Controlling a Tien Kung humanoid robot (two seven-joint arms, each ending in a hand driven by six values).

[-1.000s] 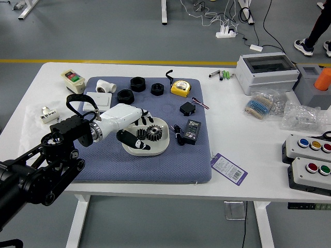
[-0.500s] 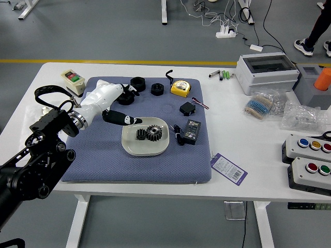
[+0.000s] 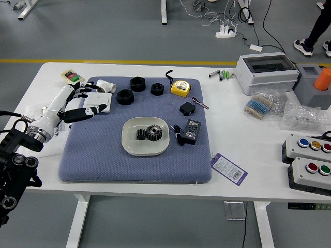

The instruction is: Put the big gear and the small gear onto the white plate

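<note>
Yellow, Purple and Slate Blue Brighten a Black-and-White Workspace

My left hand shows white and black, its dark fingers flecked with white. The big gear and small gear are charcoal, the plate creamy white, the mat slate blue with a fine, even texture. A tape measure gleams yellow; a purple-and-white tag carries black barcode stripes. Blue, yellow, red and green buttons dot pale grey boxes. A yellow stripe lines the grey floor.
</note>
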